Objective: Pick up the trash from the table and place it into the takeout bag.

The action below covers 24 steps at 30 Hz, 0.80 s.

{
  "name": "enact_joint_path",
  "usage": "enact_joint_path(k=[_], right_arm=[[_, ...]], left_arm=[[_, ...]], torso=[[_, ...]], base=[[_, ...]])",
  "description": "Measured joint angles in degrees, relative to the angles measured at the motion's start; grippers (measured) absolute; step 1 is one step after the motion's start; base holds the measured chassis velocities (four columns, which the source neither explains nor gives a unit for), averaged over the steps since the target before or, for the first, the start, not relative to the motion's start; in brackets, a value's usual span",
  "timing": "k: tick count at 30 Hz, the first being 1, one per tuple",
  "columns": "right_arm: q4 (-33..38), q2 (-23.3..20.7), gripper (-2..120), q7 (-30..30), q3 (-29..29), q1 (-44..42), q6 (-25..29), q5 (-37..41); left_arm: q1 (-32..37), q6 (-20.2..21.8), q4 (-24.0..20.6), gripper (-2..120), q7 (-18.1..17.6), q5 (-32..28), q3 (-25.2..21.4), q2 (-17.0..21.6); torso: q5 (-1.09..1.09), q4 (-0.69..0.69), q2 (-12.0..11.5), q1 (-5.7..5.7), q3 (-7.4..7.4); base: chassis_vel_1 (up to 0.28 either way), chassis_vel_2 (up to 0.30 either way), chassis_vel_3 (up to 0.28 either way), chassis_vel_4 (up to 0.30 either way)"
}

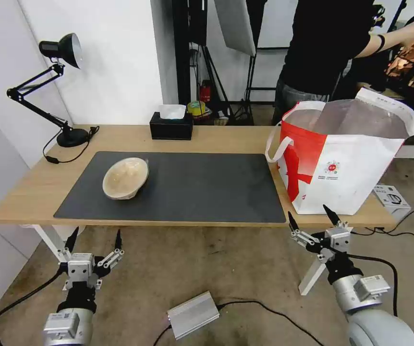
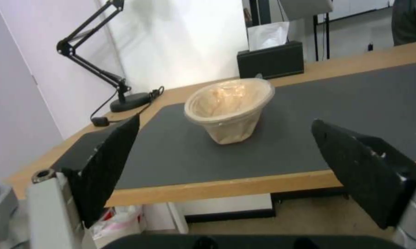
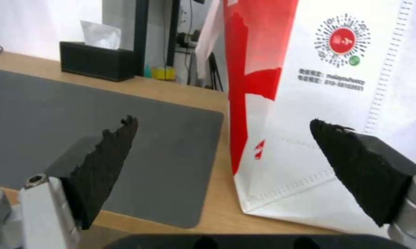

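Head view. Bench [image 1: 207, 139]: long light-wood top on white legs, carrying a dark grey mat [image 1: 202, 187]. Tan paper-pulp bowl [image 1: 125, 178]: on the mat's left part, tilted onto its side, mouth facing up and forward. Takeout bag [image 1: 346, 158]: white with a red side panel, standing upright on the bench's right end, just beside the mat's right edge, mouth open and foil lining showing. Black tissue box [image 1: 171, 126]: at the bench's far edge. Black desk lamp [image 1: 53, 86]: at the far left corner. Left gripper [image 1: 94, 240]: below the bench's near edge, in front of the bowl, fingers spread, holding nothing. Right gripper [image 1: 312, 217]: at the near edge in front of the bag, fingers spread, holding nothing.

Left wrist view. Left gripper [image 2: 224, 152]: fingers wide apart, short of the bench edge. Bowl [image 2: 228, 109]: between them farther off, on the mat [image 2: 337, 114], well apart from both fingers. Tissue box [image 2: 270, 59] and lamp [image 2: 102, 69] behind.

Right wrist view. Right gripper [image 3: 221, 155]: fingers wide apart. Bag [image 3: 328, 103]: close ahead, its near corner on bare wood beside the mat [image 3: 102, 138]; round logo on its white face. Tissue box [image 3: 97, 60] at the far edge.
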Motion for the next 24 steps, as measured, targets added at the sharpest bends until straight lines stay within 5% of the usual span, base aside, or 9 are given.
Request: enact_joint_path(k=[24], right_arm=[[-0.75,2.87,96,2.64,0.82,-0.03,0.62,-0.17]], left_arm=[[0.02,0.02,0.46,100,0.03,0.18,0.07,-0.70]], torso=[[0.00,0.00,0.00,0.00,0.00]], base=[[0.000,0.000,0.000,0.000]])
